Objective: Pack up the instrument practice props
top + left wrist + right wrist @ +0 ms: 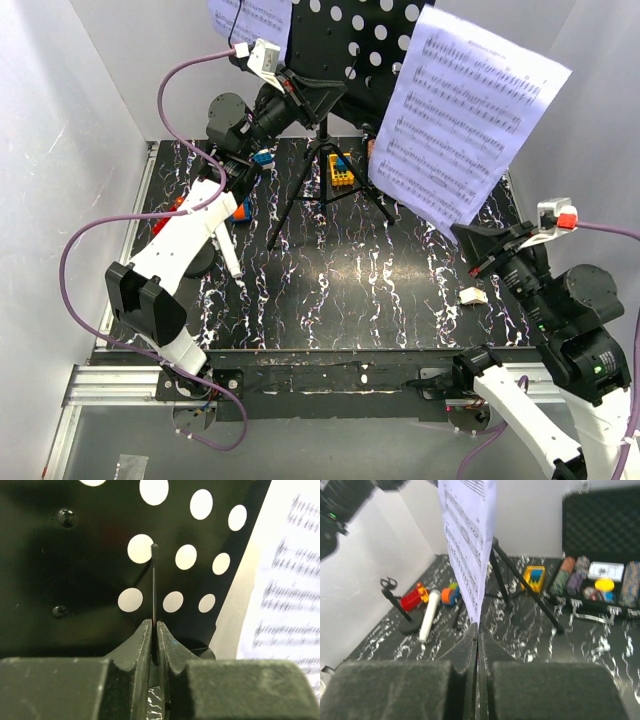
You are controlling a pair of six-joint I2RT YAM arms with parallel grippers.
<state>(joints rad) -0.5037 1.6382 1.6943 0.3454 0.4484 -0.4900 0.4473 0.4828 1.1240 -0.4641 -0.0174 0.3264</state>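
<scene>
The black music stand stands at the back, its hole-punched desk (355, 40) raised on tripod legs (300, 195). My left gripper (322, 95) is barely open around the stand's thin page-holder arm, which rises in the left wrist view (154, 580) between the jaws (154, 623). My right gripper (474, 240) is shut on the lower corner of a white sheet-music page (465, 120) and holds it up in the air; the page (470, 545) rises from the jaws (478, 626). A second page (250, 15) leans at the desk's top left. The microphone (427, 615) lies beside its round black base (409, 626).
An open black case of poker chips (600, 580) is at the back right. A yellow block (342, 172) lies between the tripod legs, and red and orange toy blocks (414, 598) lie near the microphone. A small white object (472, 295) lies on the marbled tabletop (350, 290). White walls enclose the table.
</scene>
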